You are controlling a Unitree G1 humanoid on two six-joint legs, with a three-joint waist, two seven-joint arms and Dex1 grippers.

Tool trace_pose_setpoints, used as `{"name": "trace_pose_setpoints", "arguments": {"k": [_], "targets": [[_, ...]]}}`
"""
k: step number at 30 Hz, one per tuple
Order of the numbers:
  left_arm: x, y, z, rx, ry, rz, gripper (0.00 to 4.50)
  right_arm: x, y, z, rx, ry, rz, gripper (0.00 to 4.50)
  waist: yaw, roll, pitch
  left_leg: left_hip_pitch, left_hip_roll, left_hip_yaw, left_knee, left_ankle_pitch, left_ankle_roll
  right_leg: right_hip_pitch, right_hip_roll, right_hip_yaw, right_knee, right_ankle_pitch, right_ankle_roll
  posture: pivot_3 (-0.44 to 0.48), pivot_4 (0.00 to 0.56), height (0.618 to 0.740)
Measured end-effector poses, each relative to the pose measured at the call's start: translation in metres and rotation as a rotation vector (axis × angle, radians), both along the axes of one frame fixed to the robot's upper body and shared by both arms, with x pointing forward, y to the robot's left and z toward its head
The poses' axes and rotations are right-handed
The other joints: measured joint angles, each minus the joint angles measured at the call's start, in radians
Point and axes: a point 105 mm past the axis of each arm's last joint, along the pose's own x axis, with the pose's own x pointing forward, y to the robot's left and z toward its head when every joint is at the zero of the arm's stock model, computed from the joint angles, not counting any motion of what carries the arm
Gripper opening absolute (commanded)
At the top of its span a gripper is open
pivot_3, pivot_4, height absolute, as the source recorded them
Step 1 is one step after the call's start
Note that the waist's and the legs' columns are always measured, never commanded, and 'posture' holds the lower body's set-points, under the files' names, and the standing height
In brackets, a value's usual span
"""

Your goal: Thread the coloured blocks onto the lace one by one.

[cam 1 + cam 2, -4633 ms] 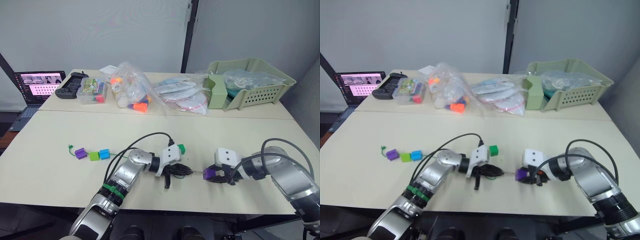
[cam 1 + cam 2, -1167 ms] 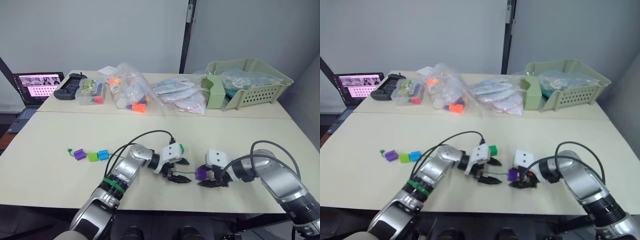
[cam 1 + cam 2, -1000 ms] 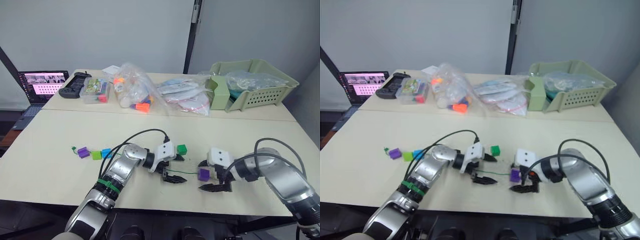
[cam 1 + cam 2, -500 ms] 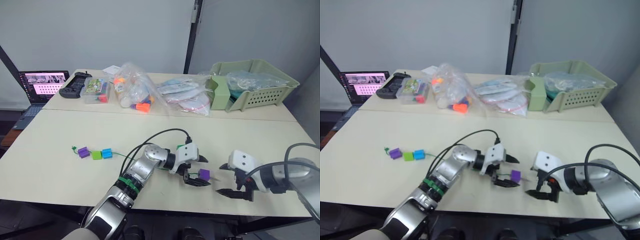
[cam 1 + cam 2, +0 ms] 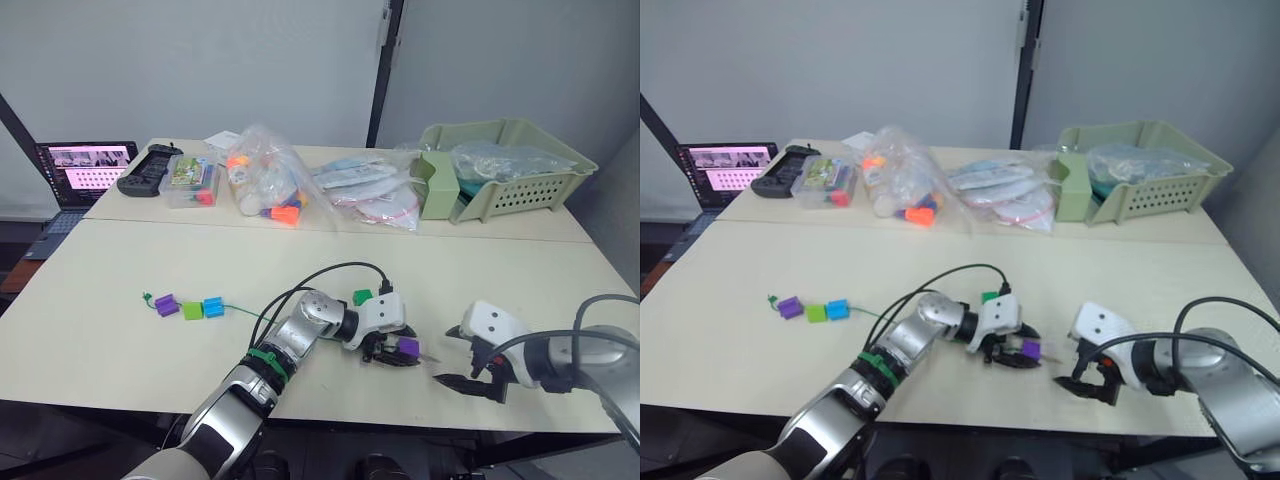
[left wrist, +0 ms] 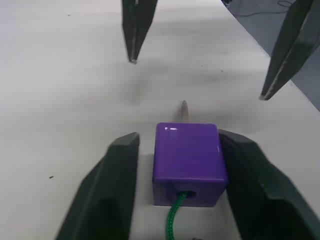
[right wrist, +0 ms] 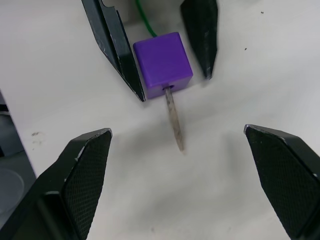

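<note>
A purple block (image 6: 187, 160) sits on the table, threaded on the green lace (image 6: 175, 222), whose pale tip (image 7: 174, 120) pokes out towards my right gripper. My left gripper (image 5: 405, 350) has its fingers on both sides of this block: one finger (image 6: 250, 185) touches it and the other (image 6: 117, 185) stands a sliver off. My right gripper (image 5: 450, 357) is open a short way right of the tip and holds nothing. Purple (image 5: 167, 305), lime (image 5: 189, 311) and blue (image 5: 212, 306) blocks sit on the lace at the left. The dark green block (image 5: 362, 297) lies loose behind my left wrist.
At the back of the table are clear bags of toy pieces (image 5: 265, 185), a small box (image 5: 190, 182), a green basket (image 5: 505, 165), a game controller (image 5: 148, 170) and a laptop (image 5: 80, 172). The table's front edge (image 5: 330, 418) runs just below both grippers.
My right gripper has drawn back to the right, leaving the purple block. My left gripper has slid right along the lace, and its fingers have opened and are now closing around that block.
</note>
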Motion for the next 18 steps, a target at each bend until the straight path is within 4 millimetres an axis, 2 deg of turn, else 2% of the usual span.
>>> {"name": "trace_pose_setpoints", "arguments": {"k": [5, 8, 11, 18], "targets": [[0.000, 0.002, 0.000, 0.001, -0.003, -0.002, 1.21, 0.007, -0.001, -0.005, -0.022, -0.014, 0.003, 4.50, 0.000, 0.000, 0.000, 0.000, 0.000, 0.000, 0.000, 0.000, 0.000, 0.000, 0.000, 0.000, 0.000, 0.000, 0.000, 0.000, 0.150, 0.732], [-0.001, 0.004, 0.000, 0.001, -0.007, -0.002, 1.21, 0.010, -0.002, -0.016, -0.054, -0.002, 0.024, 4.50, -0.001, 0.000, 0.000, 0.000, 0.000, 0.000, 0.000, 0.000, 0.000, 0.000, 0.000, 0.000, 0.000, 0.000, 0.000, 0.000, 0.150, 0.732], [0.000, 0.005, 0.000, 0.002, -0.008, 0.002, 1.21, 0.016, 0.000, -0.018, -0.058, -0.006, 0.049, 3.67, -0.002, 0.000, 0.000, 0.001, 0.000, 0.000, 0.000, 0.000, 0.000, 0.001, 0.000, 0.000, 0.000, 0.000, 0.000, 0.000, 0.150, 0.732], [-0.001, 0.005, 0.000, -0.002, 0.002, 0.003, 1.21, 0.020, 0.010, -0.021, -0.021, 0.011, 0.094, 1.31, -0.003, 0.000, 0.000, 0.001, 0.000, 0.000, 0.000, 0.000, 0.000, 0.001, 0.000, 0.000, 0.000, 0.000, 0.000, 0.000, 0.150, 0.732]]}}
